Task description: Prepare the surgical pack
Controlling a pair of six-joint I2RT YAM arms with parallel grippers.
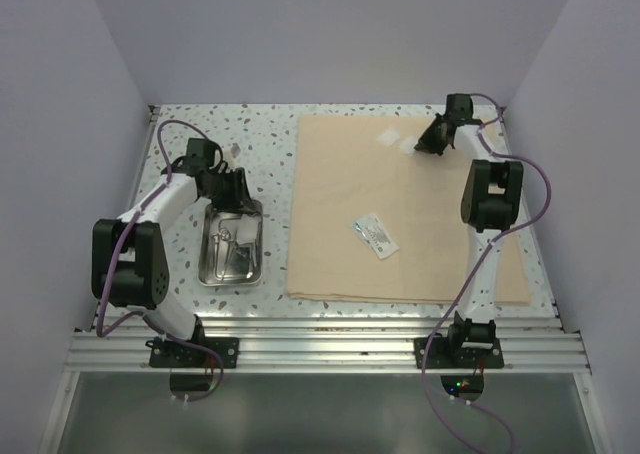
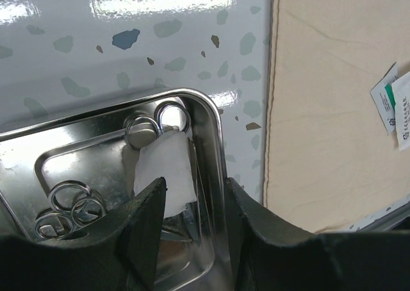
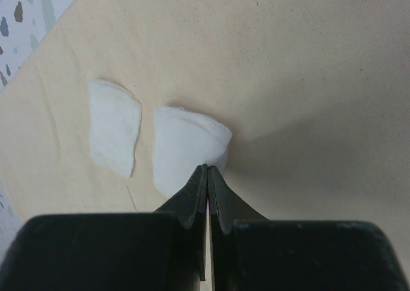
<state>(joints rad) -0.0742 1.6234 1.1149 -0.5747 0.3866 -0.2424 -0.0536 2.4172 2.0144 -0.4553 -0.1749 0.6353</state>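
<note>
The steel tray sits at the left and holds scissors and forceps; their finger rings show in the left wrist view. My left gripper is open over the tray's far end, its jaws astride the tray rim. A white gauze square lies in the tray by the left finger. My right gripper is at the far right of the beige cloth, shut on the edge of a gauze square. Another gauze square lies beside it. A white printed packet lies mid-cloth.
The cloth's left edge runs close to the tray's right side, with a strip of speckled tabletop between. Walls close in the table on three sides. The packet also shows at the right edge of the left wrist view.
</note>
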